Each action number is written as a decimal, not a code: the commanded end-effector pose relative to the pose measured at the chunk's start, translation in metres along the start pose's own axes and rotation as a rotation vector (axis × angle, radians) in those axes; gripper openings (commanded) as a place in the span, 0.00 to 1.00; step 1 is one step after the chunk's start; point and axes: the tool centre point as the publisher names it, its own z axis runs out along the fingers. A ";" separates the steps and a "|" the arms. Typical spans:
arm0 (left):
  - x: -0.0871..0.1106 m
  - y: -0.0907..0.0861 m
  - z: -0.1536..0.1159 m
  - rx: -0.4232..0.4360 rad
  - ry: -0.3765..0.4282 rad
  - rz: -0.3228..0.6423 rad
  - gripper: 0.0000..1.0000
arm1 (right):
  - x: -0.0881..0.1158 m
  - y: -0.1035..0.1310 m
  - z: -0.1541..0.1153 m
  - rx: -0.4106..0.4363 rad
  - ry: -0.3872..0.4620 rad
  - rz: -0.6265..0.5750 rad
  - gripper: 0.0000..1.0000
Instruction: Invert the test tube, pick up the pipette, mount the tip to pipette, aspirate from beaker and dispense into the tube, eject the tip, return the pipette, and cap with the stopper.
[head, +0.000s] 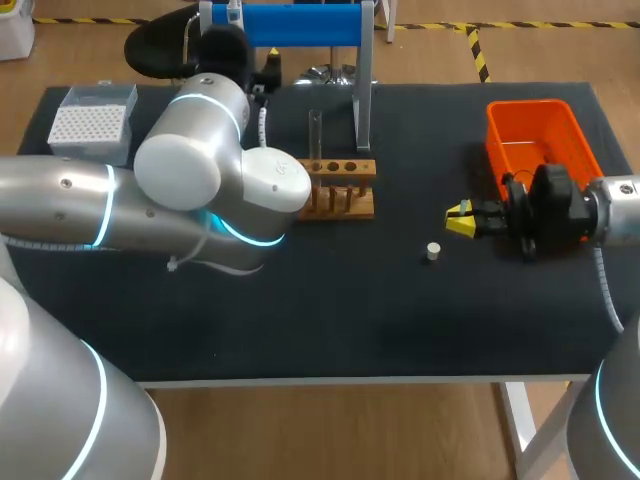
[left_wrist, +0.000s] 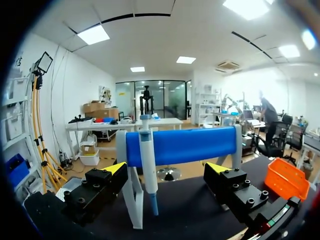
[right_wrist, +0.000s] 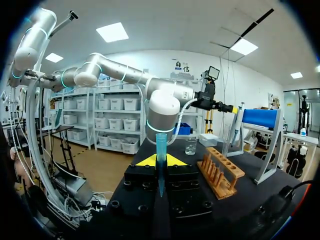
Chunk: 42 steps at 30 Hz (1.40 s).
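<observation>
So the left gripper (left_wrist: 167, 172) is hanging wide open in front of the pipette (left_wrist: 148, 160), which is parked upright on the blue-barred stand (left_wrist: 185, 145) at the back of the table. Nothing is touching it. The worry for me is that the pipette sits way closer to one finger than the other. If the jaws close from here, I'd guess one pad hits first and shoves it sideways along the bar, or knocks it off the hook instead of clamping it square. The right gripper (head: 460, 221) is pinched shut on a blue tip (right_wrist: 160, 155), pointy end down, and a thin slippery cone like that could easily tilt in the pads when the pipette gets pushed onto it. The test tube (head: 315, 130) stands upright in the wooden rack (head: 345, 190), the beaker (right_wrist: 191, 146) sits beyond it, and the stopper (head: 433, 252) lies loose just beside the right gripper – easy to flick away.
</observation>
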 end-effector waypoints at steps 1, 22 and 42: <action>0.003 0.002 0.010 0.023 -0.001 -0.002 1.00 | 0.001 0.001 0.000 0.003 -0.003 -0.001 0.00; -0.008 0.001 0.027 0.000 -0.006 0.009 0.76 | 0.001 0.001 0.000 0.003 -0.003 -0.001 0.00; -0.026 -0.002 0.050 0.029 -0.028 0.017 0.70 | 0.001 0.001 0.000 0.003 -0.003 -0.001 0.00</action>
